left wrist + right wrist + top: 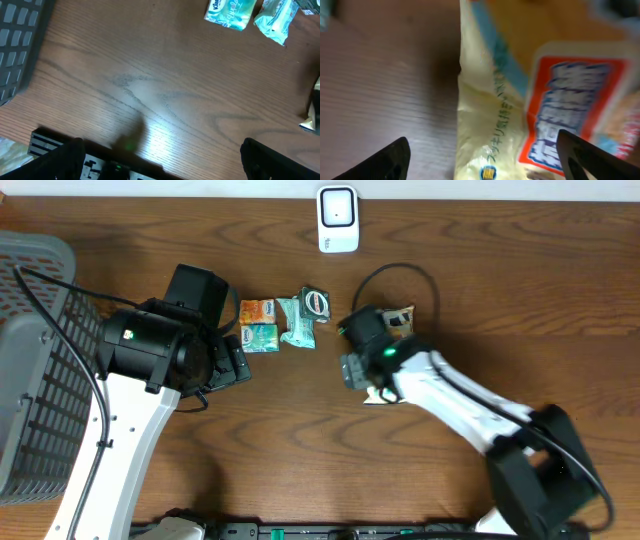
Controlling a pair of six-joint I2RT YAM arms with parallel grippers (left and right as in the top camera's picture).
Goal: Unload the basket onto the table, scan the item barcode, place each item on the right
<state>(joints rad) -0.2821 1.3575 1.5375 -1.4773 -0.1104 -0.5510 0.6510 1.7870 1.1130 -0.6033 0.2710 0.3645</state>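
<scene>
We look onto a dark wood-grain counter (300, 450). Our right hand (482, 152) stands wide open and grips nothing, with the snack packet (545, 100) lying just beneath it. The white scanner (338, 218) sits beyond it. Tissue packs (259, 324) lie near the left hand (162, 160), which is also wide open and empty.

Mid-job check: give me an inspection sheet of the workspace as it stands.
Surface: wooden table, no spills seen.
Job's things: snack bag lying under the right arm; white barcode scanner at the far edge.
Clutter: orange packet, teal tissue pack, teal wrapper and a small dark green box, clustered between the arms.
Grippers: left gripper open, empty, over bare wood; right gripper open over the snack bag.
Cables: black cable looped beyond the snack bag.
Surroundings: grey basket at the left edge.
</scene>
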